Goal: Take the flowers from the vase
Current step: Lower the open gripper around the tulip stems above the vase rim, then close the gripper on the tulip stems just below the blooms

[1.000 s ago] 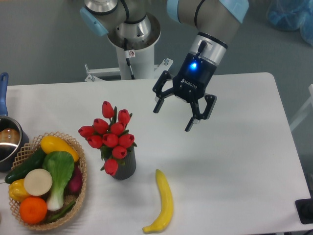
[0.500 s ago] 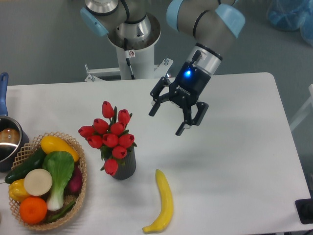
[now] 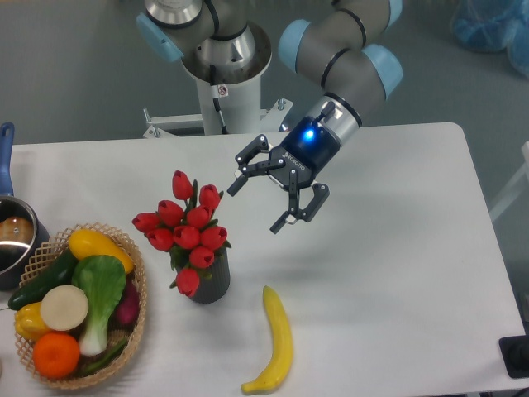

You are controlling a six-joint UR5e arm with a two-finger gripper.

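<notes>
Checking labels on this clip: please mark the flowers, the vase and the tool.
flowers [image 3: 187, 225]: fixed camera, on a red bud near the middle of the bunch.
vase [image 3: 212, 284]: fixed camera, on its dark ribbed side below the blooms.
tool [image 3: 256, 204]: fixed camera, midway between its two spread fingertips.

Bright, even overhead light; soft faint shadows; sharp, undistorted view.

A white table [image 3: 397, 273] carries vase [image 3: 210, 281], banana [image 3: 277, 341], basket [image 3: 132, 318], pot [image 3: 12, 240].
</notes>
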